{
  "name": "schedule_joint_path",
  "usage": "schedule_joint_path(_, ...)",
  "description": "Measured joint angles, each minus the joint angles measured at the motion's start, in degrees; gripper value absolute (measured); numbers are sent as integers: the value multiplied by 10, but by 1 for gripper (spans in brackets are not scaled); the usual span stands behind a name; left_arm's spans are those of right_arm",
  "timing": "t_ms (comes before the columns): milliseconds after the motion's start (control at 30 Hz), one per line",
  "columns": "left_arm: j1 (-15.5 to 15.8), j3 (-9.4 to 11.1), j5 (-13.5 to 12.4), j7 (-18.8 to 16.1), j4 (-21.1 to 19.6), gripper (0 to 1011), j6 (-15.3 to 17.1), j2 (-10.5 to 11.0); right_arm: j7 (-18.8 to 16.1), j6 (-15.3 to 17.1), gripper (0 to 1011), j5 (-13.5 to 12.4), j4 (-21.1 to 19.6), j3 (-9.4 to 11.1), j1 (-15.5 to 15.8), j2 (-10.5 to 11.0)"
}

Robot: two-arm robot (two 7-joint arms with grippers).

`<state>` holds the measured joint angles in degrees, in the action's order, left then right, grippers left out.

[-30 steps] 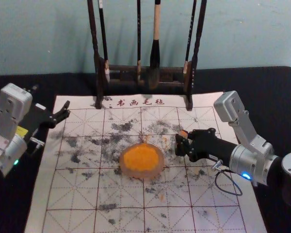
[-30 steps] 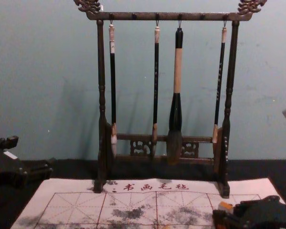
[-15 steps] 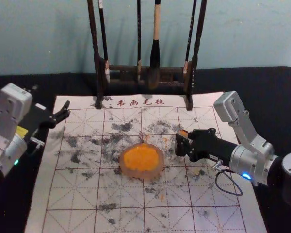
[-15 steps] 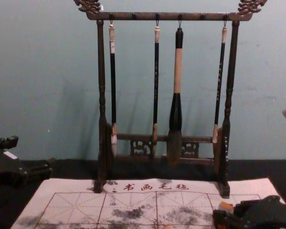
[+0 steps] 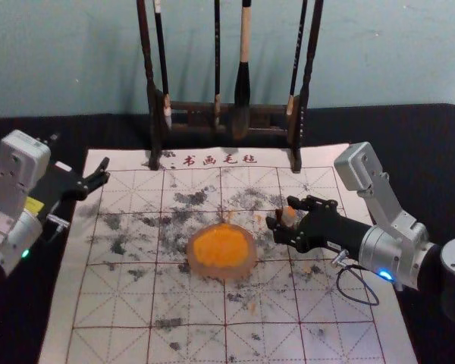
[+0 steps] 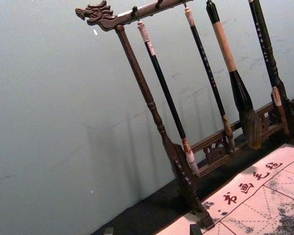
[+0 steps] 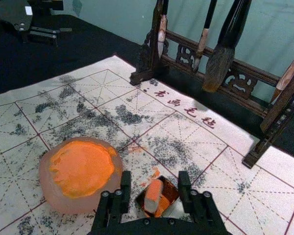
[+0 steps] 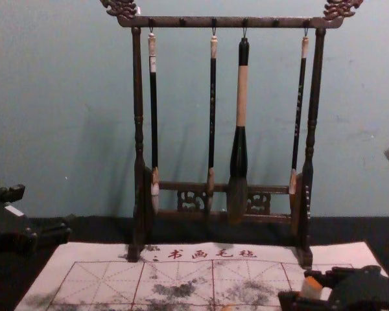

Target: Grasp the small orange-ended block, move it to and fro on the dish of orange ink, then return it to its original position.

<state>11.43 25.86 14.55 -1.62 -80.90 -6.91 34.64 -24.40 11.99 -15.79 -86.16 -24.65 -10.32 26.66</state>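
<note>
Right gripper (image 5: 280,213) has opened around the block (image 7: 153,195), toward the mat's (image 5: 121,307) right edge. Left gripper (image 5: 105,171) parked open, far-left corner.

Dish (image 5: 212,272) on mat (image 5: 62,334) before rack (image 5: 155,136)

The room is dim; soft shadows of the brushes (image 8: 242,97) smudge the wall (image 8: 65,97), the cloth (image 5: 417,136) sinks near black, and a blue lamp (image 5: 385,274) glows on the right arm (image 5: 390,250).
</note>
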Motion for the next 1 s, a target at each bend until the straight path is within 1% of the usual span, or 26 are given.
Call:
schedule_joint_path(33,0,0,0,0,0,1001,0,0,0,0,625,0,0,0,0,0)
schedule_joint_path(67,0,0,0,0,0,1001,0,0,0,0,625,0,0,0,0,0)
schedule_joint_path(100,0,0,0,0,0,1001,0,0,0,0,674,0,0,0,0,0)
schedule_joint_path(233,0,0,0,0,0,1001,0,0,0,0,794,0,0,0,0,0)
schedule_joint_path(267,0,0,0,0,0,1002,0,0,0,0,844,0,0,0,0,0)
schedule_joint_path(400,0,0,0,0,0,1001,0,0,0,0,930,-1,0,0,0,0)
schedule_joint_path(467,0,0,0,0,0,1001,0,0,0,0,992,-1,0,0,0,0)
schedule_joint_path(800,0,0,0,0,0,1001,0,0,0,0,1002,-1,0,0,0,0)
schedule_joint_path(833,0,0,0,0,0,1001,0,0,1,-3,1000,-1,-2,2,1,0)
schedule_joint_path(900,0,0,0,0,0,1001,0,0,8,-20,1000,0,-9,8,6,-1)
schedule_joint_path(933,0,0,0,0,0,1001,0,0,16,-40,1002,1,-18,16,12,-3)
schedule_joint_path(967,0,0,0,0,0,1001,0,0,21,-52,1000,2,-23,21,16,-4)
schedule_joint_path(1000,0,0,0,0,0,1001,0,0,30,-75,1000,6,-33,31,23,-6)
